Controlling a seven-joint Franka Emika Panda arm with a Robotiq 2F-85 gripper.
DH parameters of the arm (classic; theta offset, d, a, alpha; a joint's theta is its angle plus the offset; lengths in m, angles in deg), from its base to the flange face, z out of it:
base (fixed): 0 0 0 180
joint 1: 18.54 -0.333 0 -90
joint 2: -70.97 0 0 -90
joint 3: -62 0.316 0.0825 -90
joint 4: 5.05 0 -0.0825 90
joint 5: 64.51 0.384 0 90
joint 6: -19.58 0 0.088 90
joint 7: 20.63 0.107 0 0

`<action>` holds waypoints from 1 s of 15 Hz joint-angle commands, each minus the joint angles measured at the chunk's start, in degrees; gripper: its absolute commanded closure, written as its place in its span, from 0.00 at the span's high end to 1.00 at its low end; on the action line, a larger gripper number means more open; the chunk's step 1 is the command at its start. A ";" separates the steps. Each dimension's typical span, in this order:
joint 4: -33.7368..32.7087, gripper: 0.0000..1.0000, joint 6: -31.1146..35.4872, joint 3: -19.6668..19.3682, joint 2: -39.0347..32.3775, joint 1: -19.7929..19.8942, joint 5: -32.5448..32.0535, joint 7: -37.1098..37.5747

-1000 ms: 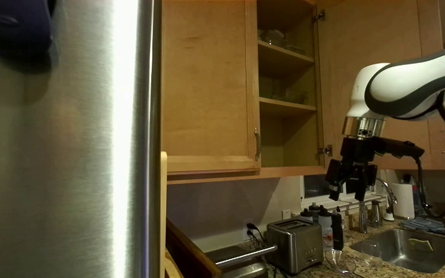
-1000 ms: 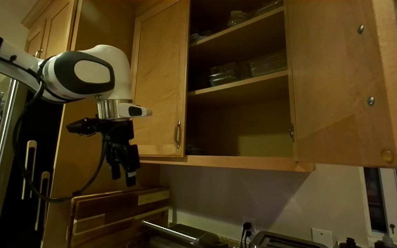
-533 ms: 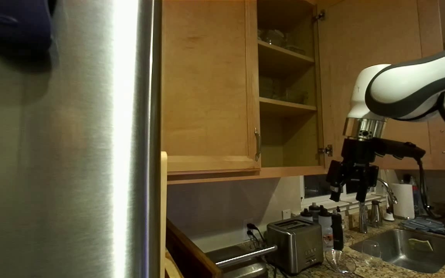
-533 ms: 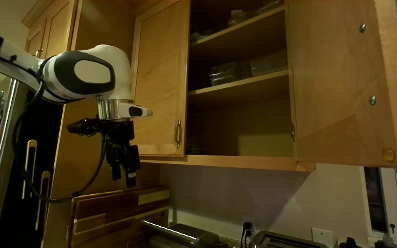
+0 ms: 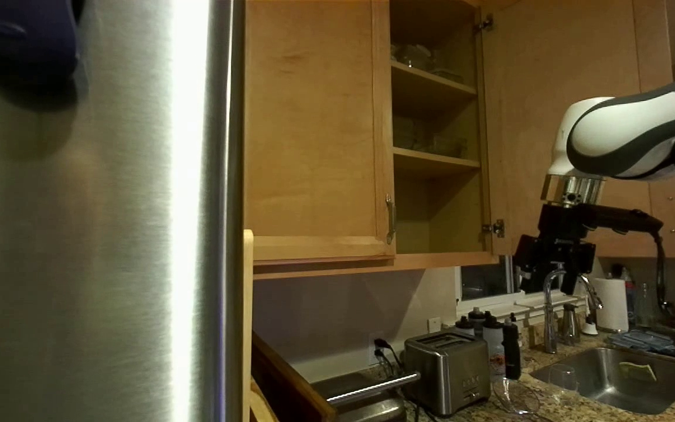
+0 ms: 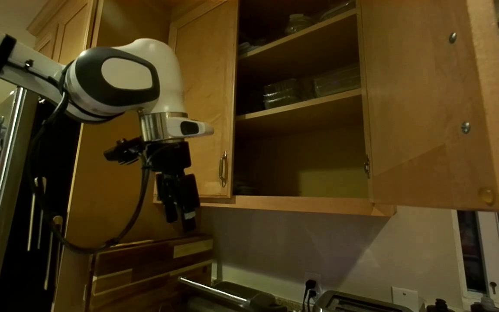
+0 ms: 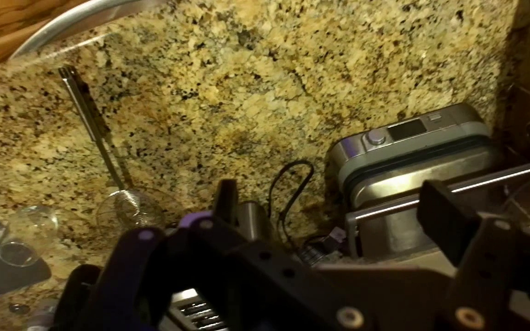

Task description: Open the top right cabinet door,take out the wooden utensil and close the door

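- Fingers (image 7: 445, 223): 2, wide apart, nothing held b/w them. They point down over the counter (image 7: 246, 92), prob. so they bump nothing.
- Open door (image 6: 422, 108): 1, swung way out on 2 hinges (image 5: 497, 228) (in an exterior view), prob. so the arm (image 6: 124, 80) can get in.
- Shut door (image 6: 202, 108): 1, w/ 1 handle (image 6: 223, 169). Prob. no need to touch it.
- Wooden utensil: can't spot it in any view. Might be in the cabinet (image 6: 301, 203), b/c it's dark in there.
- Shelf boards (image 6: 299, 105): 2 in both exterior views. Glass stuff (image 6: 282, 93) sits on them, prob. to keep it safe; too dim to count.
- Whisk (image 7: 91, 126): 1, lying flat on the counter. Looks like metal, so prob. not the thing we want.
- Toaster (image 5: 447, 369): 1, near the wall (image 5: 337, 322), w/ 2 plugs (image 5: 381, 344) close by, prob. for power.
- Wood boards (image 6: 145, 264): stood on edge, prob. to save room; can't tell how many.
- Drinking glass (image 5: 563, 378): 1, by the sink (image 5: 601, 392), maybe for a wash.
- Job: opening looks done; getting the utensil and closing up are prob. left.
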 commanded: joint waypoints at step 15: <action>-3.95 1.00 -0.23 -6.77 -0.84 8.96 -9.18 0.07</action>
